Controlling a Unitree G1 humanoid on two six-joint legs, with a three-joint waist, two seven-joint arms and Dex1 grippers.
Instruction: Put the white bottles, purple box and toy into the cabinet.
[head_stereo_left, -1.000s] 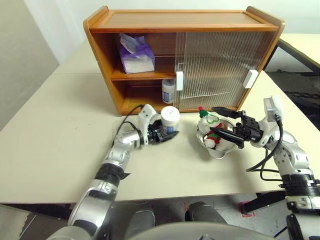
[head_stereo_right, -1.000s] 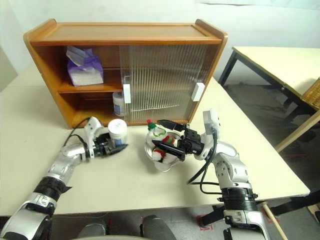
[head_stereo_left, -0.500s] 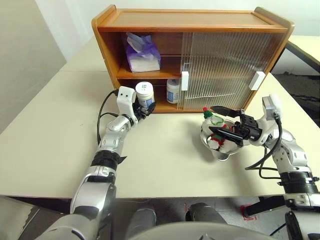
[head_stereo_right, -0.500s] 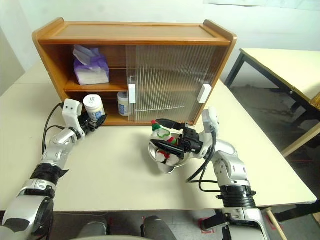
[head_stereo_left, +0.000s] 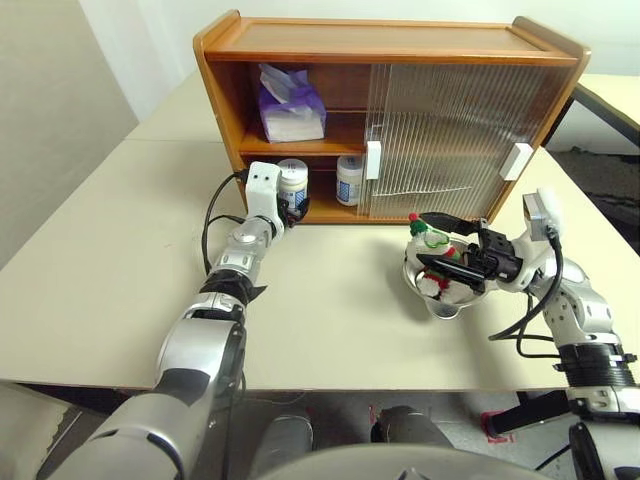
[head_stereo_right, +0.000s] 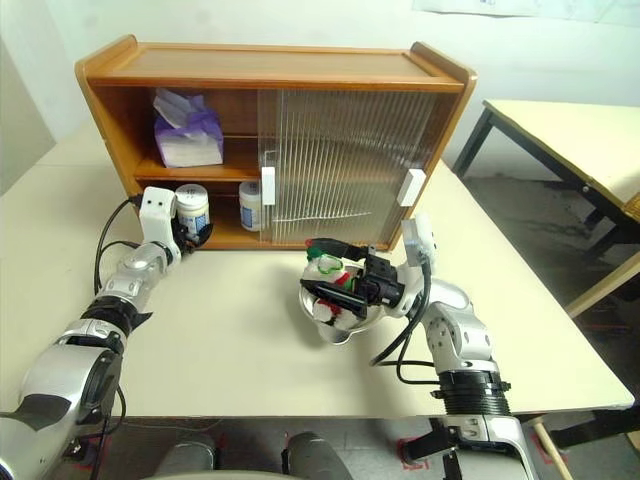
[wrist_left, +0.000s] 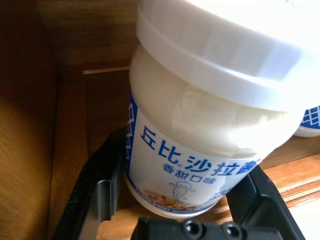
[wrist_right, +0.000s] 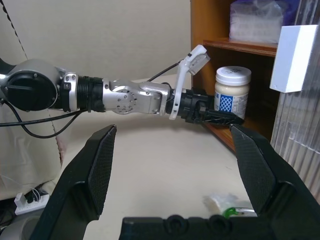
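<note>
Inside the cabinet (head_stereo_left: 300, 40), purple box (head_stereo_left: 291, 105) upstairs, left fingers (wrist_left: 95, 195) grasping bottle (head_stereo_left: 292, 182) downstairs, right fingers (wrist_right: 100, 170) released over toy (head_stereo_left: 430, 262).

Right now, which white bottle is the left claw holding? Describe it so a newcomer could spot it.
Find the wooden cabinet and its open left half. On the lower shelf stand two white bottles; the held bottle is the left one, between the left claw's black fingers, while the other bottle stands free beside the sliding door.

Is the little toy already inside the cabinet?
No, the toy sits in a steel bowl on the table, outside the cabinet.
</note>
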